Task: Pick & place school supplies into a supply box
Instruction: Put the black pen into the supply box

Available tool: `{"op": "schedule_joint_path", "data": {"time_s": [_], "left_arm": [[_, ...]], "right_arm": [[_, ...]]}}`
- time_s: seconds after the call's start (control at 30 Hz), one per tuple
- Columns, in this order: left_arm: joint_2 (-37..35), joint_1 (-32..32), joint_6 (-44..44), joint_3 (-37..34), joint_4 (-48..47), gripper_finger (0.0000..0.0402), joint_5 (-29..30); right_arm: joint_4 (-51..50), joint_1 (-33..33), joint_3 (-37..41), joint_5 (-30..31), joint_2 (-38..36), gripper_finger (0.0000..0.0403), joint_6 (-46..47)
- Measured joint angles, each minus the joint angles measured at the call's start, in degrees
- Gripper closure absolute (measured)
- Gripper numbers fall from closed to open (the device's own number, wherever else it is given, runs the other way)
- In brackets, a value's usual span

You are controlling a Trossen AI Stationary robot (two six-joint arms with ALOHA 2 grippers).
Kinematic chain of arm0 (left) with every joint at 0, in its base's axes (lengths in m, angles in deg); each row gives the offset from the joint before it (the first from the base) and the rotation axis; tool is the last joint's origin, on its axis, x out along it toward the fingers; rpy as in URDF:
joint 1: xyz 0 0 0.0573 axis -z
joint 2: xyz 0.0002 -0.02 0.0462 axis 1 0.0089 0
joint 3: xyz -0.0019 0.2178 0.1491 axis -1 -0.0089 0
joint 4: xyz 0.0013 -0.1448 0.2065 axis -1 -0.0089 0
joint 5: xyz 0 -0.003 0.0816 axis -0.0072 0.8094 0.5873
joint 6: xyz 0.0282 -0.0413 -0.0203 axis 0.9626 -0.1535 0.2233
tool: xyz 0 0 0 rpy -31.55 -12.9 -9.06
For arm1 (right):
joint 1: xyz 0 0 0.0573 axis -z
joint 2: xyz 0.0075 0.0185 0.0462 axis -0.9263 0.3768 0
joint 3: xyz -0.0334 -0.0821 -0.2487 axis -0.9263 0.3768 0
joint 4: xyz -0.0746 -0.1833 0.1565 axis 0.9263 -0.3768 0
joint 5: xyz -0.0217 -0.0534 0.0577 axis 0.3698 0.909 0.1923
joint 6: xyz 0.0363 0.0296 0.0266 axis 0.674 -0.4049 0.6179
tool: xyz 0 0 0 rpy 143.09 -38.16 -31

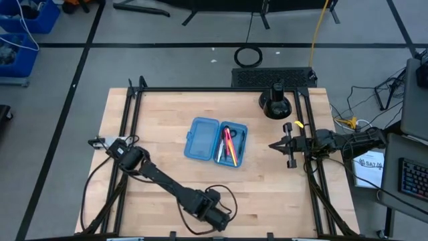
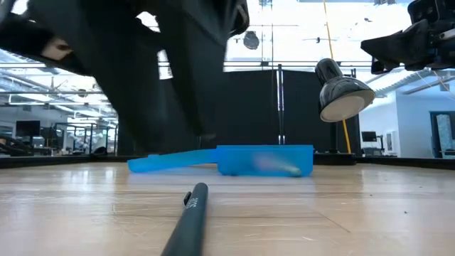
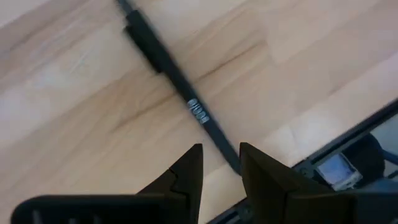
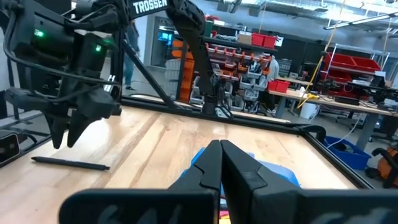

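Observation:
The blue supply box (image 1: 215, 142) lies open at the table's middle, and also shows in the low view (image 2: 264, 159). Its right half holds pink and red pens and a yellow pencil (image 1: 229, 145). A black pen (image 3: 180, 87) lies flat on the wood near the table's front edge, and also shows in the low view (image 2: 188, 220) and the right wrist view (image 4: 68, 163). My left gripper (image 3: 221, 167) hangs over the pen's near end, slightly open, fingers pointing down on either side of it and a little above it (image 4: 65, 137). My right gripper (image 4: 221, 158) is shut and empty, right of the box (image 1: 277, 144).
A black round stand (image 1: 276, 102) stands at the far right of the table. A black metal frame (image 1: 311, 174) runs along the table's edges. The left arm's cable loops on the wood (image 1: 224, 194). Bare wood lies between the pen and the box.

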Motion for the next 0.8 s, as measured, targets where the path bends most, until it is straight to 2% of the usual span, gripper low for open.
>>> {"op": "schedule_joint_path", "data": {"time_s": [0.37, 0.63, 0.8], "left_arm": [[0.02, 1.67, -13.94, 1.08, -0.51, 0.0296, -2.50], [0.31, -1.40, -12.45, 1.52, 0.33, 0.0296, 0.37], [3.12, -1.98, -10.34, 1.54, 0.15, 0.0296, -1.46]], "right_arm": [[-0.41, 0.00, -0.02, -0.14, 0.02, 0.0403, -1.11], [-0.41, 0.00, -0.02, -0.24, 0.02, 0.0403, -0.94], [-0.49, 0.00, -0.07, -0.26, 0.21, 0.0403, 0.83]]}}
